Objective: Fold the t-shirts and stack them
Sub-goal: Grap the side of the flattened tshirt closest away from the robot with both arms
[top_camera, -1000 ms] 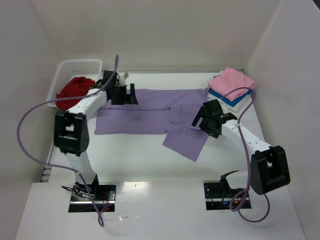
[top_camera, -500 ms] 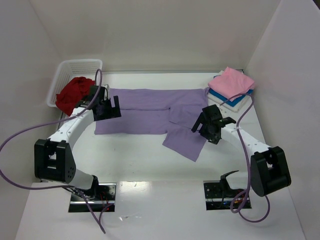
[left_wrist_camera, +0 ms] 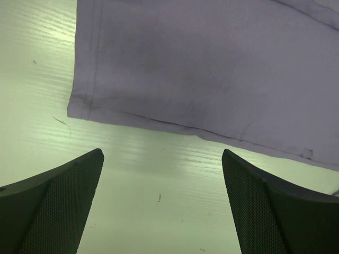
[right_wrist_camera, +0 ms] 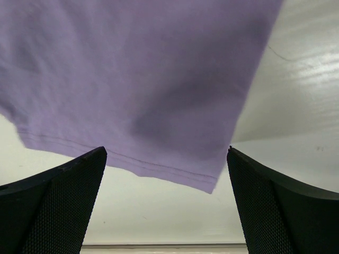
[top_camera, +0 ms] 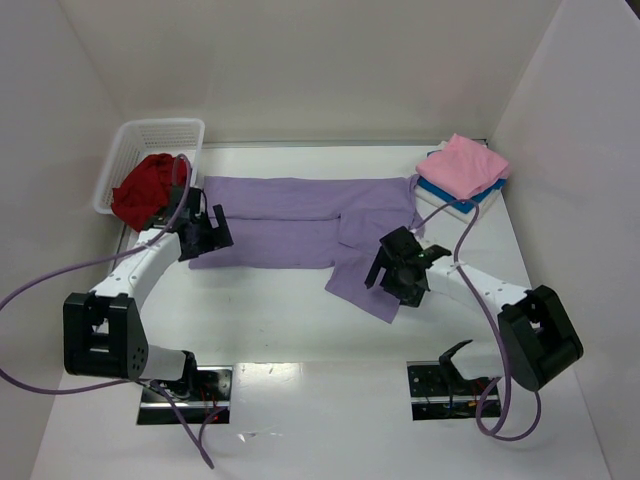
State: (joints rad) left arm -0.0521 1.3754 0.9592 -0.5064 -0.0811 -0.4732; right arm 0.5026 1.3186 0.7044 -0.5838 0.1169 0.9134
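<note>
A lavender t-shirt lies partly folded lengthwise across the table, one sleeve hanging toward the front right. Its near left corner shows just ahead of my left gripper, which is open with bare table between its fingers. My right gripper is open over the sleeve's hem, nothing held. A deep red t-shirt lies bunched in the basket. A pink t-shirt sits folded on a blue one at the back right.
The white lattice basket stands at the back left corner. White walls close in the table on three sides. Purple cables loop from both arms, the left one swinging wide past the table's left edge.
The left arm has swung left and nearer, from the shirt's far left edge to its near left corner. The right gripper has slid left and nearer, to the sleeve's hem.
</note>
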